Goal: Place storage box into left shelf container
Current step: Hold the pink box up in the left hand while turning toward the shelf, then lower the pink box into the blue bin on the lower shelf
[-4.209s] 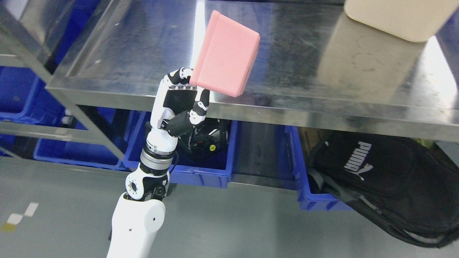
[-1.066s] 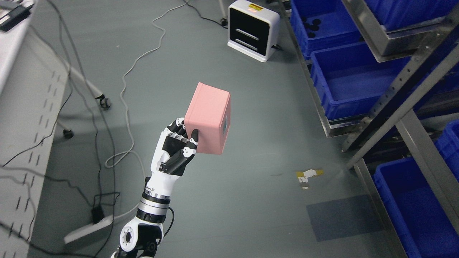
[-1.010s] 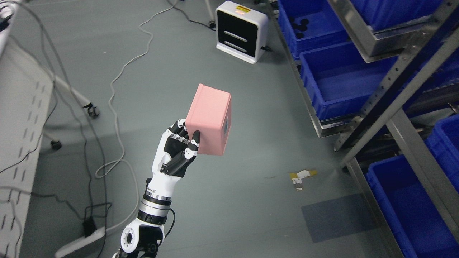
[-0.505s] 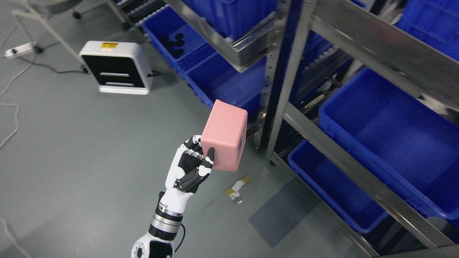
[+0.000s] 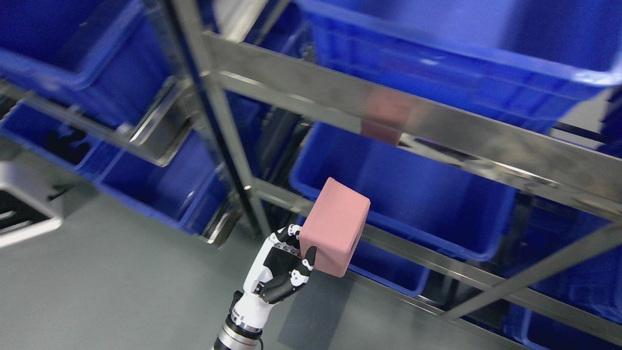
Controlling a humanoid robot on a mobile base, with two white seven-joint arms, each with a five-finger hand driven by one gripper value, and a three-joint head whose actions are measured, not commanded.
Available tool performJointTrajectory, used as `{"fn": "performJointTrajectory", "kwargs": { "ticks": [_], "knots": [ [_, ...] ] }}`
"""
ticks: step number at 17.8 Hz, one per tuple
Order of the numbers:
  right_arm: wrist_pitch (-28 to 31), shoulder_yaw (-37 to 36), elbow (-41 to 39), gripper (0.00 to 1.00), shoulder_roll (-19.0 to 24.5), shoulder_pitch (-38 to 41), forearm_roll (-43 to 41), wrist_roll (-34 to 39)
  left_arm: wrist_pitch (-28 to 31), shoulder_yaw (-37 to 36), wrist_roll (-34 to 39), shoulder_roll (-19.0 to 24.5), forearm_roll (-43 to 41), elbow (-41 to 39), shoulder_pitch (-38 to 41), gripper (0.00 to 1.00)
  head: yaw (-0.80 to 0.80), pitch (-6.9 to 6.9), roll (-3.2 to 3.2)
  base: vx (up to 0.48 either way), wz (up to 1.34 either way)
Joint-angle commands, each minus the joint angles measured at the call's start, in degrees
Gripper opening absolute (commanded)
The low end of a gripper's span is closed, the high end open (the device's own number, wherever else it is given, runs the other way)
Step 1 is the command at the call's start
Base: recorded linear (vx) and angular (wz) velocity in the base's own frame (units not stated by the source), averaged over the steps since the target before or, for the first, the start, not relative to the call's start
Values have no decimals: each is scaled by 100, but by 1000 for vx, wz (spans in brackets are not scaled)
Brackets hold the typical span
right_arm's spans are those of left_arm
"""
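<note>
A pink storage box (image 5: 335, 226) is held up in the air by my left hand (image 5: 284, 265), whose fingers are shut on its near lower edge. The box hangs in front of a metal shelf rack (image 5: 233, 155), just before a rail (image 5: 423, 265) that runs along the front of a large blue bin (image 5: 413, 180) on the middle level. Another blue bin (image 5: 160, 189) sits in the rack's left bay at about the same height. My right hand is out of the picture.
Further blue bins fill the rack: one on the top level (image 5: 452, 43), one at the upper left (image 5: 82, 53), one low under the rail (image 5: 393, 274). A white and black unit (image 5: 24, 214) stands at the left edge. Grey floor (image 5: 107, 287) lies below.
The whole picture has swung round from the steel table, across the floor, to the shelf rack, so the camera moved. The pink box stays gripped in my left hand throughout.
</note>
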Motion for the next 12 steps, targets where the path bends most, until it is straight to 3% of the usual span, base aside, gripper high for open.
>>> {"fn": "performJointTrajectory", "kwargs": {
  "ticks": [1, 5, 9, 12],
  "knots": [
    [-3, -26, -100, 100, -100, 52, 9, 0, 126, 183, -62, 132, -321, 488, -565, 3, 0, 0, 0, 141, -801],
    [-3, -26, -100, 100, -100, 52, 9, 0, 626, 666, -53, 114, -435, 1340, -1620, 4, 0, 0, 0, 91, -681],
    [-3, -26, -100, 100, -100, 52, 9, 0, 698, 1142, -62, 149, -803, 2254, -2543, 4, 0, -1, 0, 59, -500],
    [-3, -26, -100, 100, -100, 52, 9, 0, 602, 1265, -500, 246, -1934, 2800, -2870, 5, 0, -1, 0, 28, -337]
  ]
}}
